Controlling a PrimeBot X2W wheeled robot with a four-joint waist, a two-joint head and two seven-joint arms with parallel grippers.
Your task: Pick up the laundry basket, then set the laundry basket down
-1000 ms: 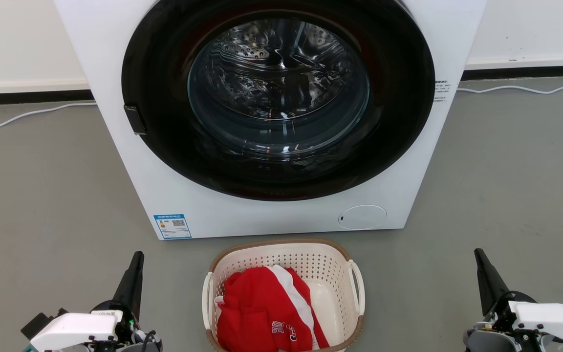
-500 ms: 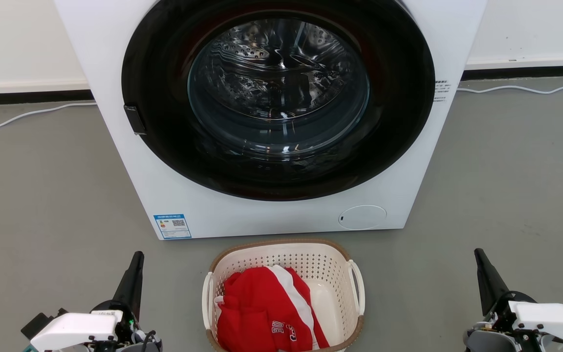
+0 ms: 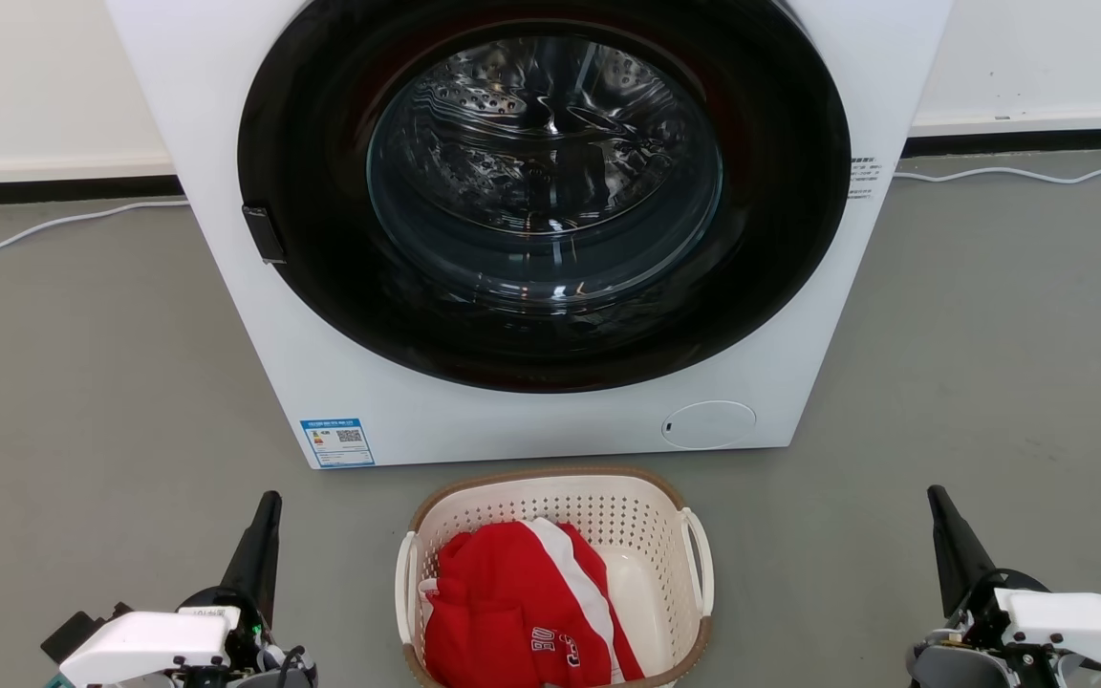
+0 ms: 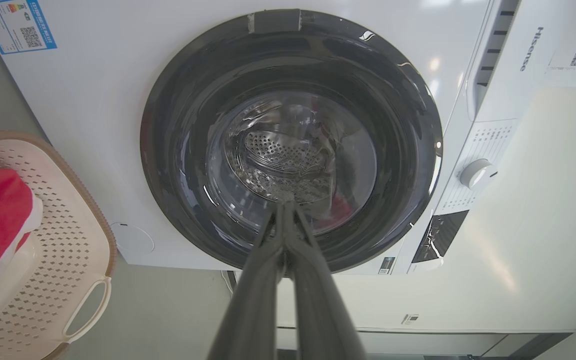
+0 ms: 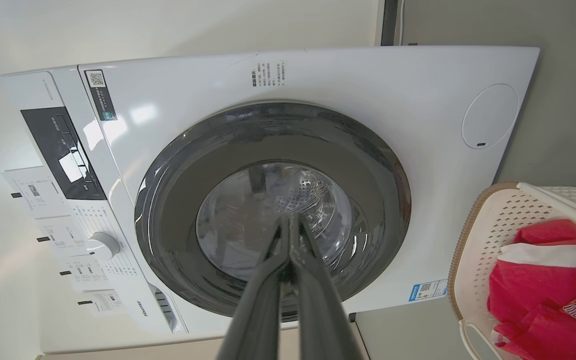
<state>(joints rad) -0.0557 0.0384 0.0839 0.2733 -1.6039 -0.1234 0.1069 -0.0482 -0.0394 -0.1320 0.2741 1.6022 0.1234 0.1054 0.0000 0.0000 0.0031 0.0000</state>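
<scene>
One cream, holey plastic laundry basket (image 3: pixel 560 502) with a brown rim sits just before one big white washing machine (image 3: pixel 531 435), one red cloth (image 3: pixel 503 592) inside. Two tools, left gripper (image 3: pixel 270 501) and right gripper (image 3: pixel 936 496), are pinched tight, empty.

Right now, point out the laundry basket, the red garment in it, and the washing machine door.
laundry basket (image 3: pixel 560 502): head view, on its perforated back wall.
red garment (image 3: pixel 503 592): head view, on the middle of the red cloth.
washing machine door (image 3: pixel 546 162): head view, on the round glass window.
</scene>
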